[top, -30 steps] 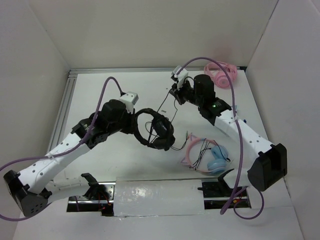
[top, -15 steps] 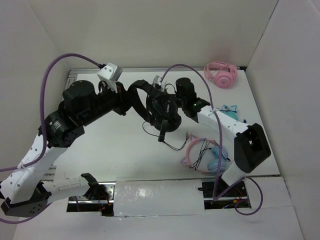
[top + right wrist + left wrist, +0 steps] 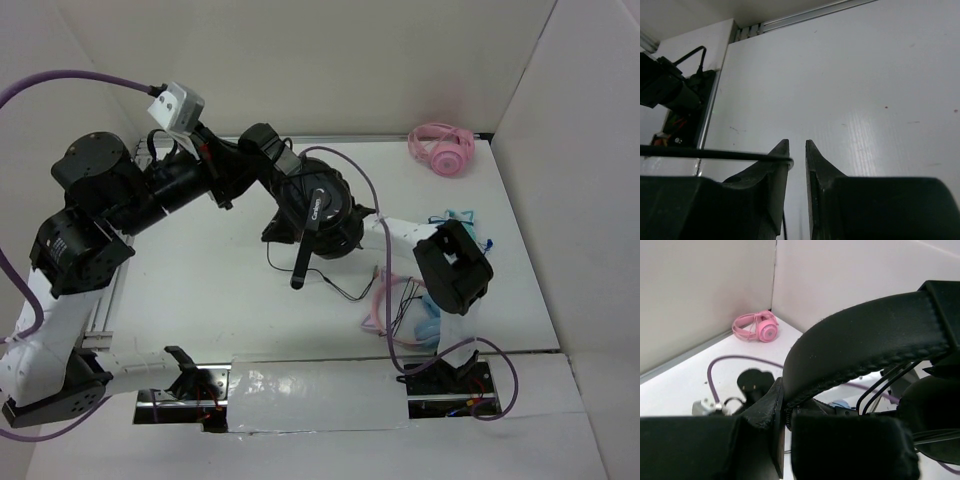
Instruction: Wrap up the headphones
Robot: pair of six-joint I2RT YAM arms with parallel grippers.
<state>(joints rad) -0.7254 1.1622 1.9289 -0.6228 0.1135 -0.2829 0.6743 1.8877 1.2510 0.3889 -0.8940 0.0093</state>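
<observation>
The black headphones hang in the air over the middle of the table. My left gripper is shut on their padded headband, which fills the left wrist view above the gripper. The earcups hang to the right of that grip. My right gripper reaches in below the earcups and points down-left. In the right wrist view its jaws stand almost together, with the thin black cable running in from the left, hooking over the left fingertip and passing down between them. Loose cable trails on the table.
Pink headphones lie in the back right corner and show in the left wrist view. Pink-and-blue cat-ear headphones lie near the front right, beside my right arm's elbow. A metal rail runs along the left edge. White walls enclose the table.
My left arm has lifted the headphones up and toward the back. My right arm has swung left from the back right to under the earcups, taking the cable along.
</observation>
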